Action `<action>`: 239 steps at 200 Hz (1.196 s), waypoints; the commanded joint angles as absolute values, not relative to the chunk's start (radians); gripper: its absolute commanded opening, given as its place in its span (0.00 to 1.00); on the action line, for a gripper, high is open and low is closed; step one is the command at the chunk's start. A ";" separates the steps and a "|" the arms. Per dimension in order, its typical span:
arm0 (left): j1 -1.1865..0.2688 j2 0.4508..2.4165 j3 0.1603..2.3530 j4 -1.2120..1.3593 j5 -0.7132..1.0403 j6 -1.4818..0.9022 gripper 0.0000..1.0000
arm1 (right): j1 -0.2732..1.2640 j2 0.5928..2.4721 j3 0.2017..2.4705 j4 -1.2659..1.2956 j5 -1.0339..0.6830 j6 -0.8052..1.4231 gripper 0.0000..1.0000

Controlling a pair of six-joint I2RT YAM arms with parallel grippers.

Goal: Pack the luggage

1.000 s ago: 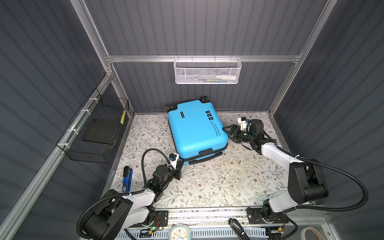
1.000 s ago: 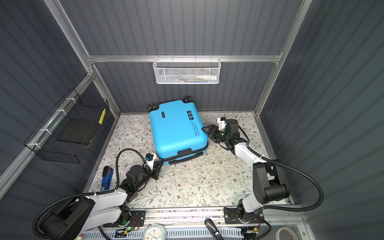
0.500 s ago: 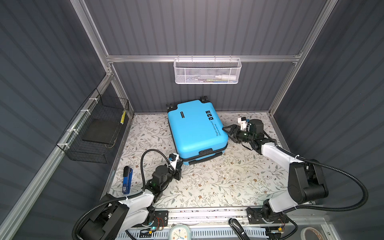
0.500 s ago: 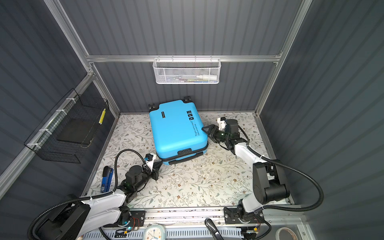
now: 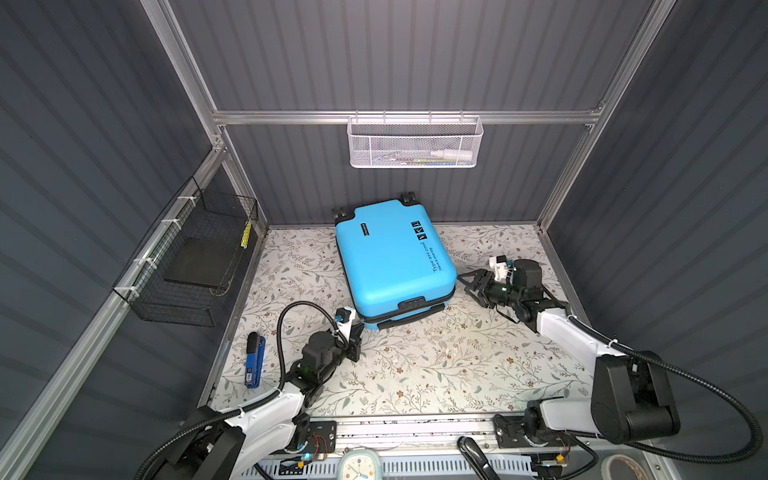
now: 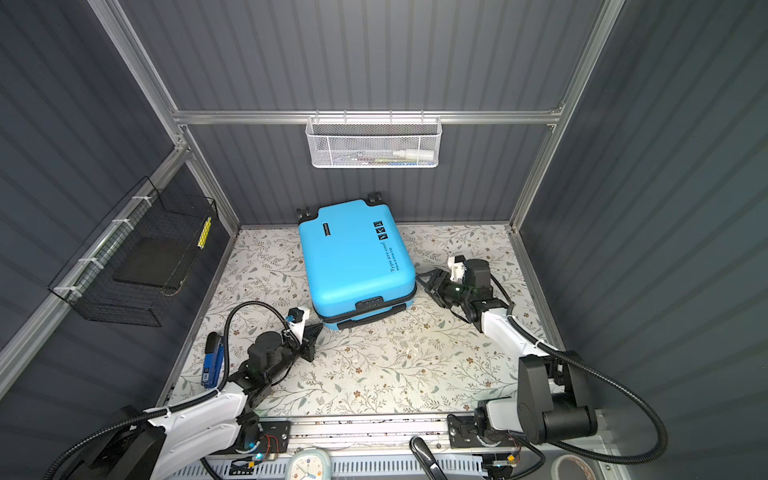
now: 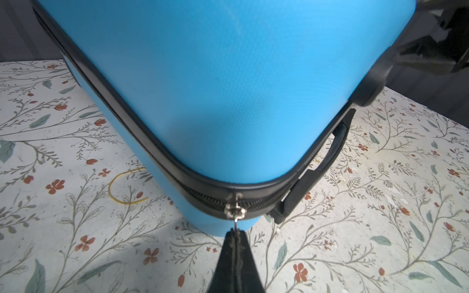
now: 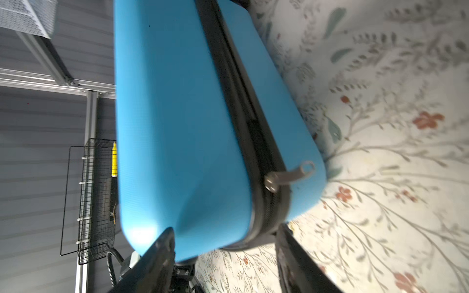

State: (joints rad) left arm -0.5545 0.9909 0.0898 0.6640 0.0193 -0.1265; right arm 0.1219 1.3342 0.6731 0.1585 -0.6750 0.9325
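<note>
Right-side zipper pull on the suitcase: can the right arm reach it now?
Probably yes: the right end effector stands open at that corner, the right-side zipper pull free just ahead.

Left gripper [image 7: 236,236] pinched closed, arm stretched low; right gripper [image 5: 467,282] jaws spread wide

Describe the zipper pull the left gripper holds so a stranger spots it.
Find the blue suitcase on the floral table. At its near left corner, the left gripper pinches this zipper pull; the other pull, at the right corner, is free.
</note>
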 commanded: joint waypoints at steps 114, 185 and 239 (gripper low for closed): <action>-0.548 0.992 0.149 0.661 0.081 -0.140 0.00 | 0.369 1.509 0.501 0.569 -0.660 1.160 0.50; -0.548 0.979 0.163 0.635 0.098 -0.143 0.00 | 0.431 1.579 0.525 0.610 -0.577 1.161 0.48; -0.548 0.952 0.171 0.598 0.107 -0.144 0.00 | 0.447 1.627 0.540 0.644 -0.561 1.160 0.35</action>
State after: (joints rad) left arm -0.5480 0.9806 0.1246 0.5816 0.0650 -0.1417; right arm 0.4244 1.6047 0.5144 0.6205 -0.5514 1.1652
